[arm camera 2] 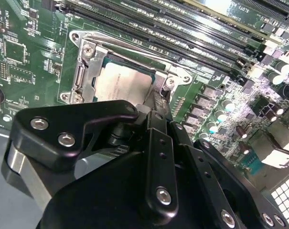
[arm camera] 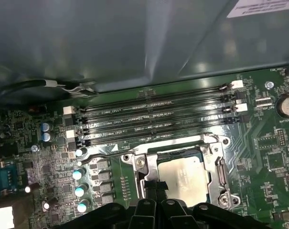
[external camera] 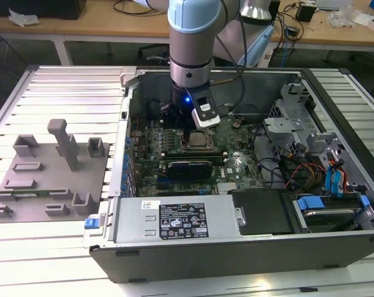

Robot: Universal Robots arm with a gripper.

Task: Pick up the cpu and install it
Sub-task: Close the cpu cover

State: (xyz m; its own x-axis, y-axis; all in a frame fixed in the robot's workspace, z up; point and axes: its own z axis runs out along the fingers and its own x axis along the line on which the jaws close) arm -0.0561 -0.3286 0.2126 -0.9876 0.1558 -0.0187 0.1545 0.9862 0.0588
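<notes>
Reaching down into the open computer case (external camera: 248, 263), the end effector (arm camera 2: 156, 102) hangs right over the processor socket. Its tip is at the near edge of the cpu (arm camera 2: 123, 83), but whether it touches that edge or sits just above it is hidden. The end effector is pressed together, not pinching the chip.

The cpu lies flat and square inside the socket's metal frame (arm camera 2: 82, 71), its pale top showing in both wrist views. So the pick-up looks done and the chip appears to be in its place — or very nearly. Full seating is not confirmed, and neither is any clamping by the frame.

Just beside the socket run the long memory slots (arm camera: 154, 117) on the green motherboard (arm camera 2: 25, 52). Well away from the end effector, outside the case, the grey fixture (external camera: 51, 173) sits on the slatted desk (external camera: 69, 93).
</notes>
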